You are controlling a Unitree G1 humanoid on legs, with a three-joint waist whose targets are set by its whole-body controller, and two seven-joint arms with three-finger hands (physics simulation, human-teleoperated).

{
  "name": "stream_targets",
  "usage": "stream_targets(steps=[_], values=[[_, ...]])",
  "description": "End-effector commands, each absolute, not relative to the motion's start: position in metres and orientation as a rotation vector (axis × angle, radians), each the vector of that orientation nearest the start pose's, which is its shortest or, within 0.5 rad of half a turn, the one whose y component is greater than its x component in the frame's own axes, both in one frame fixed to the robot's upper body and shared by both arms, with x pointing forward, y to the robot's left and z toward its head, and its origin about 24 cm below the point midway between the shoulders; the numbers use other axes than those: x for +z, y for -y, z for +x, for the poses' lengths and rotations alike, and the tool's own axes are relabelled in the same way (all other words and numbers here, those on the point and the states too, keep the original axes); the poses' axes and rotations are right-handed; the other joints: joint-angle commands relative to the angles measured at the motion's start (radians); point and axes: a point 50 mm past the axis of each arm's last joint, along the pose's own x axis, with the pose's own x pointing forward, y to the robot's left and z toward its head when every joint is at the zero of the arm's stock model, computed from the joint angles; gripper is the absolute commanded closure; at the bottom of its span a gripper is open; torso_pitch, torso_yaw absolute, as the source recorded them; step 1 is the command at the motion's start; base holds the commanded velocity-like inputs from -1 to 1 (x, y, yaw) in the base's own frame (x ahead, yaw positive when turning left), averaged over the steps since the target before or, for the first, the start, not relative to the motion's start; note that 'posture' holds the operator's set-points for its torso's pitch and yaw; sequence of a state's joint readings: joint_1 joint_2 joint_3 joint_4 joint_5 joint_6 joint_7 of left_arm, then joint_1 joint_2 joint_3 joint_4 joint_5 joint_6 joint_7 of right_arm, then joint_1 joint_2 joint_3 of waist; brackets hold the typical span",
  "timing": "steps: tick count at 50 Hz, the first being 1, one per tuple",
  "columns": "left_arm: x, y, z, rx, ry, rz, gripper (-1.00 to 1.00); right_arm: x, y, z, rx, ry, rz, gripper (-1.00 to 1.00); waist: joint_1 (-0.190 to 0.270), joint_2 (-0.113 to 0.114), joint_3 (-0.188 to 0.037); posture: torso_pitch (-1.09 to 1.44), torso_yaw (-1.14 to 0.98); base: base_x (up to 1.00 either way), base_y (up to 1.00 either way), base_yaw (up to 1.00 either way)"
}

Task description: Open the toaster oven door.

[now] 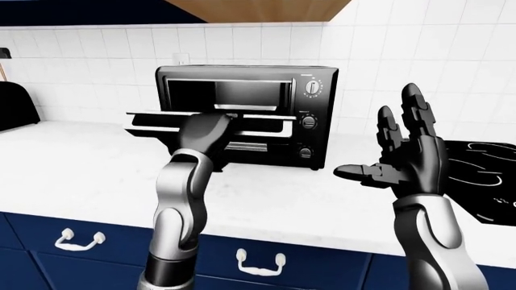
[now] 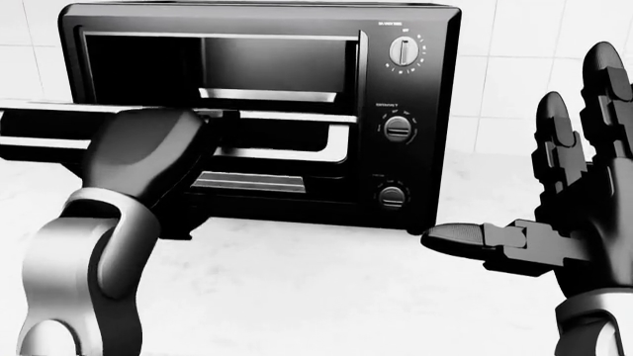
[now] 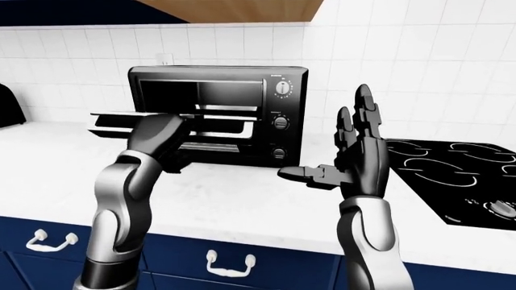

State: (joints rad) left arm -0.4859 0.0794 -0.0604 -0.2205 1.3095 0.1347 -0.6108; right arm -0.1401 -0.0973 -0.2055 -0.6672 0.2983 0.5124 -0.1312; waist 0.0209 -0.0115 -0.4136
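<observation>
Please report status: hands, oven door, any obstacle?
Left hand at the oven door; grip hidden. Right hand open, free. Door swung down, about level. No obstacle seen.

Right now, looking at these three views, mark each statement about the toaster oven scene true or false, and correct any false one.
1. The toaster oven door is swung down near level. True.
2. The right hand grips the door. False: it is raised with fingers spread, touching nothing, to the right of the toaster oven.
3. The left hand is at the door's edge. True.
4. The toaster oven has one knob. False: three knobs run down its right side, the top one the largest.
5. A black cooktop lies on the counter at the right. True.
</observation>
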Motion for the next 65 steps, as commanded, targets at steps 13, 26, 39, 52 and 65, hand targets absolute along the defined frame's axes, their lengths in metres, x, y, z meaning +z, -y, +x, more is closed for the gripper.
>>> stream_targets(steps=[13,26,39,52,65], values=[[0.199,-0.129,0.27,-0.141,0.154,1.391,-0.07,0.191,0.186,0.237,-0.098,0.373,0.158,-1.0,-0.004,-0.004,0.01,-0.65,0.0,0.0,0.0,0.0],[0.186,-0.143,0.236,-0.121,0.14,1.371,-0.15,0.192,0.185,0.236,-0.101,0.375,0.16,-1.0,-0.02,0.0,0.004,-0.65,0.0,0.0,0.0,0.0],[0.186,-0.149,0.201,-0.106,0.143,1.385,-0.22,0.187,0.187,0.242,-0.1,0.375,0.161,-1.0,-0.035,0.006,-0.001,-0.65,0.0,0.0,0.0,0.0],[0.166,-0.165,0.17,-0.151,0.071,1.403,-0.34,0.188,0.185,0.239,-0.1,0.372,0.161,-1.0,-0.025,0.005,-0.005,-0.65,0.0,0.0,0.0,0.0],[0.16,-0.183,0.137,-0.181,0.025,1.419,-0.33,0.188,0.185,0.238,-0.102,0.373,0.161,-1.0,-0.013,0.007,-0.005,-0.65,0.0,0.0,0.0,0.0]])
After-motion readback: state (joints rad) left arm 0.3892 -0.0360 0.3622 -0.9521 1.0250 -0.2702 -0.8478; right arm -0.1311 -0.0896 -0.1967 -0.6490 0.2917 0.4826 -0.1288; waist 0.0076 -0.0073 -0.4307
